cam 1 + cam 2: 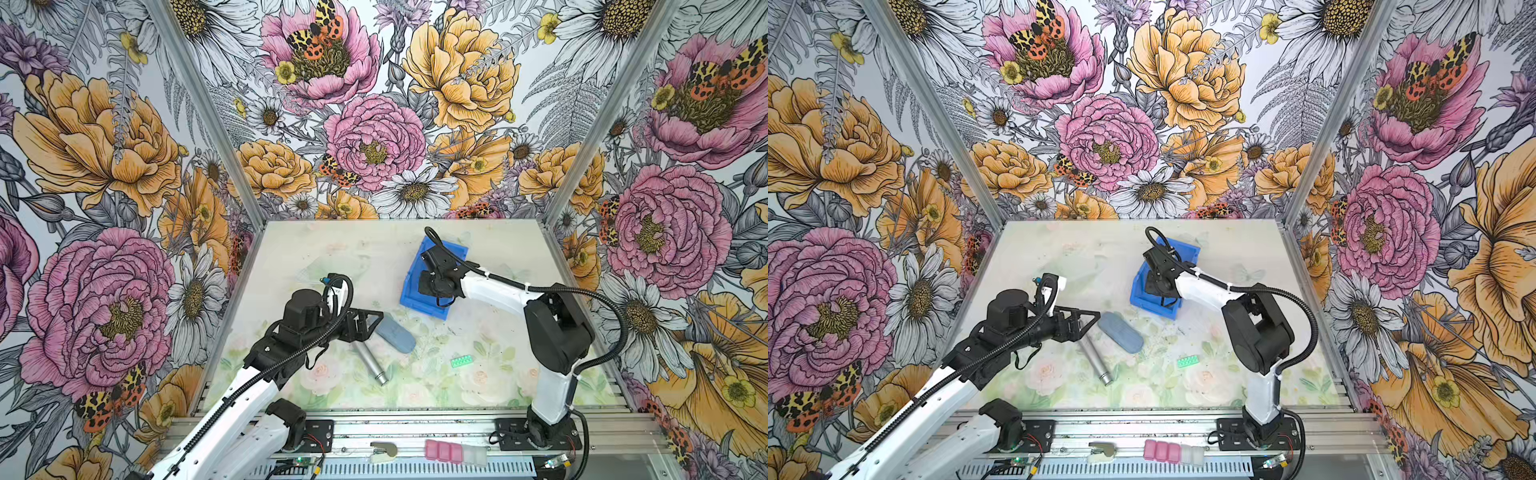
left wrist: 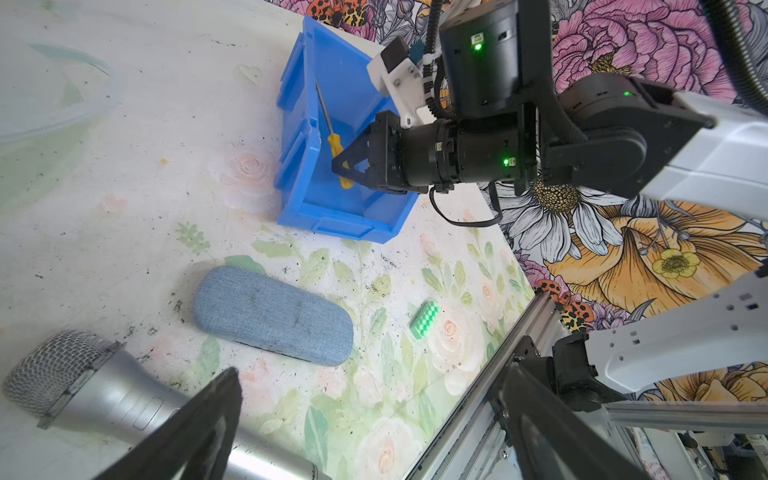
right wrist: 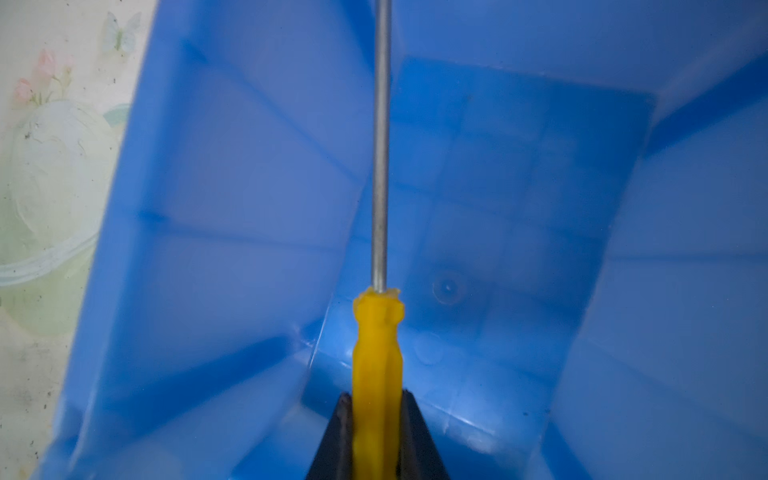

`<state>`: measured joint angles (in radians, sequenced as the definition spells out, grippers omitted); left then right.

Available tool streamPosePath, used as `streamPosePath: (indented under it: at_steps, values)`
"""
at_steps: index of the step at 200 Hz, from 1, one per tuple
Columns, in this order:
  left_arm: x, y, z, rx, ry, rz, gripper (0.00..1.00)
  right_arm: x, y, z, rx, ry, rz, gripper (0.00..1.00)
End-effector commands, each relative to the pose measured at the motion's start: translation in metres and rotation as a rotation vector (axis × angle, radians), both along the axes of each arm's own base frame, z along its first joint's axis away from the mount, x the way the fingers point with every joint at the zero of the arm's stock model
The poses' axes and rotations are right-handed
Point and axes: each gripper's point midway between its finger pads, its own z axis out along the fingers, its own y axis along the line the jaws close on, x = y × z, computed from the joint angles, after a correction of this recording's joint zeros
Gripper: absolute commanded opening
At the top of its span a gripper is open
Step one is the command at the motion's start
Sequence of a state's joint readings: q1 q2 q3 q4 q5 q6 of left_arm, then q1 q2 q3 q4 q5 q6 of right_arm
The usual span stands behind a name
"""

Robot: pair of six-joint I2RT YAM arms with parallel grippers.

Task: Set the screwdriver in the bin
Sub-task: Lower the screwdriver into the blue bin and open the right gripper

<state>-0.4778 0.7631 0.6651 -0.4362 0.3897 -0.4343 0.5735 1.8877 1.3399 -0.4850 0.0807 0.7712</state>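
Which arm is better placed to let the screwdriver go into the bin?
Right. The right gripper is shut on the yellow handle of the screwdriver, with the shaft between the walls of the bin. The left gripper is open by the microphone, away from the bin and holding nothing.

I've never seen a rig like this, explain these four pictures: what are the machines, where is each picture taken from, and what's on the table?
A left arm and a right arm, both robots, stand at the table's front edge, each ending in a claw. Two pictures look down from paired overhead cameras; the other two come from a camera on each arm's wrist. On the table are a blue bin, a grey-blue case, a silver microphone and a small green block. The right claw is shut on a yellow-handled screwdriver, held over the bin's inside. The left claw is open and empty, near the microphone.
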Motion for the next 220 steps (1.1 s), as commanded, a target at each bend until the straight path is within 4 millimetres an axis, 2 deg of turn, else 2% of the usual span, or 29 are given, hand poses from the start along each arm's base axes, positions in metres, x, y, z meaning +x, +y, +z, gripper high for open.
streamPosePath:
  at_steps: [1, 48, 96, 125, 158, 183, 220]
  values:
    - [0.002, -0.001, 0.007, 0.005, -0.049, -0.007, 0.99, 0.013, 0.003, 0.002, 0.026, -0.014, -0.015, 0.11]
    - [0.004, 0.000, 0.005, 0.019, -0.055, 0.002, 0.99, 0.017, 0.001, 0.001, 0.009, -0.023, -0.014, 0.23]
    - [0.008, 0.001, 0.006, 0.031, -0.063, 0.009, 0.99, 0.020, 0.001, 0.016, 0.015, -0.058, -0.014, 0.41]
    - [0.009, 0.002, 0.007, 0.035, -0.067, 0.013, 0.99, 0.021, 0.000, 0.034, 0.015, -0.101, -0.002, 0.47]
    - [0.016, 0.009, 0.007, 0.052, -0.081, 0.059, 0.99, 0.021, -0.006, 0.071, 0.006, -0.189, 0.021, 0.54]
    - [0.029, 0.030, 0.003, 0.099, -0.098, 0.188, 0.99, 0.014, -0.018, 0.100, -0.020, -0.264, 0.029, 0.61]
    - [0.051, 0.079, 0.002, 0.229, -0.170, 0.427, 0.99, -0.001, -0.048, 0.138, -0.114, -0.388, 0.043, 0.77]
